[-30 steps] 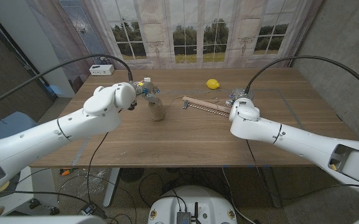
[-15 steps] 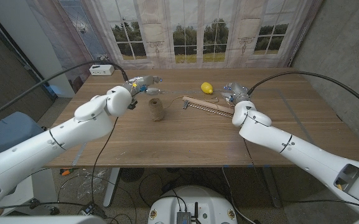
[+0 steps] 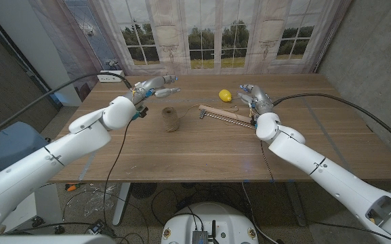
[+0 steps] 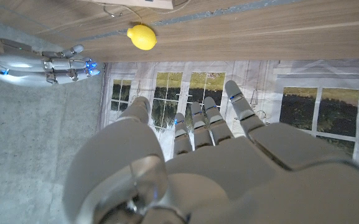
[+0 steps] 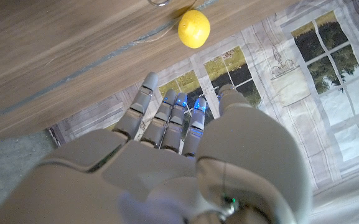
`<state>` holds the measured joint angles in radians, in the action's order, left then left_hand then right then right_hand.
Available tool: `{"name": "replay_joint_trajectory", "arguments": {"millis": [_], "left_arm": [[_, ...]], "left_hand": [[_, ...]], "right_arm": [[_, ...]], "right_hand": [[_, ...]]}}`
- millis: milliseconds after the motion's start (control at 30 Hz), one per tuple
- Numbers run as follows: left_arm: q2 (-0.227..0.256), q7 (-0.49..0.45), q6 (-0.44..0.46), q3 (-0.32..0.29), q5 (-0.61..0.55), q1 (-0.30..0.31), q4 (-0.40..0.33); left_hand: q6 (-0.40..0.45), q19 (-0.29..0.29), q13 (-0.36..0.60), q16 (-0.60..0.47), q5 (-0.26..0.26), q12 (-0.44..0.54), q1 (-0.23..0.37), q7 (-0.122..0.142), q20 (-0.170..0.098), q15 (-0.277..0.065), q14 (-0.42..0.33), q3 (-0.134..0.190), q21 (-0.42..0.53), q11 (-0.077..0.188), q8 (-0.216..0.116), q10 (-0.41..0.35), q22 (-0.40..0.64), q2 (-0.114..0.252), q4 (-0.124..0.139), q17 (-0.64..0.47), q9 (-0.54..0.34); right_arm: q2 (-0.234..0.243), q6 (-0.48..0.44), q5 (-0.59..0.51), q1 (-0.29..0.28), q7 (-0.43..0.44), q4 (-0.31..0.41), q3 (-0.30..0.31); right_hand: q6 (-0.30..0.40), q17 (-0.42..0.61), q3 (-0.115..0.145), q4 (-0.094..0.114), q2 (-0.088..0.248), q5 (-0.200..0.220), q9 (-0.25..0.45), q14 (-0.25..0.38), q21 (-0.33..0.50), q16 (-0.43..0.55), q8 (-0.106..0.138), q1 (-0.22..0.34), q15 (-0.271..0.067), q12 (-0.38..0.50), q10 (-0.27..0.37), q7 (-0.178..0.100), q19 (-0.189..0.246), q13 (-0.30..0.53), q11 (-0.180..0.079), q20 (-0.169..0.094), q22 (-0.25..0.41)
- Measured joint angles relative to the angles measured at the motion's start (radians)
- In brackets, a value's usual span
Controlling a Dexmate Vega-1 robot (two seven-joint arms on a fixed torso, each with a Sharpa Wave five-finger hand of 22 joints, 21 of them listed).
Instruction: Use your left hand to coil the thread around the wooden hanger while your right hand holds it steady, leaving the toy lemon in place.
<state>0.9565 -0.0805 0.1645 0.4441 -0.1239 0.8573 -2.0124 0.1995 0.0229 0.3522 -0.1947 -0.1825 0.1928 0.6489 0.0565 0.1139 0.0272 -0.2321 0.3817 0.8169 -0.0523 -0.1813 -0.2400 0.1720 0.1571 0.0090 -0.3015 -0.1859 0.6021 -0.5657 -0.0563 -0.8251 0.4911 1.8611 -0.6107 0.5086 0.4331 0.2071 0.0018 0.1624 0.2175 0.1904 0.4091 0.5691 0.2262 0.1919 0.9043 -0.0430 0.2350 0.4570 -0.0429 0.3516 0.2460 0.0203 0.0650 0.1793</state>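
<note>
Window-print curtains (image 3: 202, 34) back the wooden table (image 3: 202, 146), where the left hand (image 3: 153, 87) and right hand (image 3: 255, 97) hover with straight, empty fingers. Between them lie the thread spool (image 3: 171, 119) and wooden hanger (image 3: 225, 116), its far end hidden behind the right hand; the toy lemon (image 3: 225, 96) sits just beyond.

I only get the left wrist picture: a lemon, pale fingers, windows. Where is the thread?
Observer: The spool of thread stands upright on the table, in the head view.
Operator: And the hanger?
Observer: The wooden hanger lies beside the spool, nearer the robot than the toy lemon.
Operator: Is anything being held?
Observer: No. The left hand and the right hand both hover with fingers extended, holding nothing.
</note>
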Motion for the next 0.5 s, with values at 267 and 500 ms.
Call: {"name": "replay_joint_trajectory", "arguments": {"millis": [267,500], "left_arm": [[-0.027,0.014,-0.212,-0.055,0.105,0.014,0.145],[-0.046,0.039,-0.347,-0.091,0.195,0.033,0.221]], "left_hand": [[-0.005,0.004,-0.006,0.001,0.0,0.0,-0.019,-0.005,-0.015,0.001,0.009,-0.001,0.0,-0.005,0.0,0.005,0.0,0.003,0.007,0.008,0.0],[0.006,0.011,-0.014,0.001,0.0,0.0,-0.038,-0.017,-0.021,0.001,0.009,-0.003,-0.004,-0.021,-0.004,0.0,0.0,0.012,0.019,0.017,0.0]], "right_arm": [[-0.051,0.268,0.113,-0.075,0.039,-0.06,0.077],[-0.091,0.499,0.149,-0.119,0.081,-0.117,0.122]], "right_hand": [[0.014,-0.015,0.018,-0.01,0.0,0.0,0.0,0.009,0.0,0.0,0.004,0.0,0.009,-0.003,0.009,0.033,0.031,0.0,0.027,-0.001,-0.002],[0.036,-0.025,0.022,-0.014,-0.017,-0.003,0.0,0.02,0.0,0.0,0.012,-0.017,0.02,-0.003,0.022,0.058,0.05,-0.003,0.039,-0.006,-0.003]]}}
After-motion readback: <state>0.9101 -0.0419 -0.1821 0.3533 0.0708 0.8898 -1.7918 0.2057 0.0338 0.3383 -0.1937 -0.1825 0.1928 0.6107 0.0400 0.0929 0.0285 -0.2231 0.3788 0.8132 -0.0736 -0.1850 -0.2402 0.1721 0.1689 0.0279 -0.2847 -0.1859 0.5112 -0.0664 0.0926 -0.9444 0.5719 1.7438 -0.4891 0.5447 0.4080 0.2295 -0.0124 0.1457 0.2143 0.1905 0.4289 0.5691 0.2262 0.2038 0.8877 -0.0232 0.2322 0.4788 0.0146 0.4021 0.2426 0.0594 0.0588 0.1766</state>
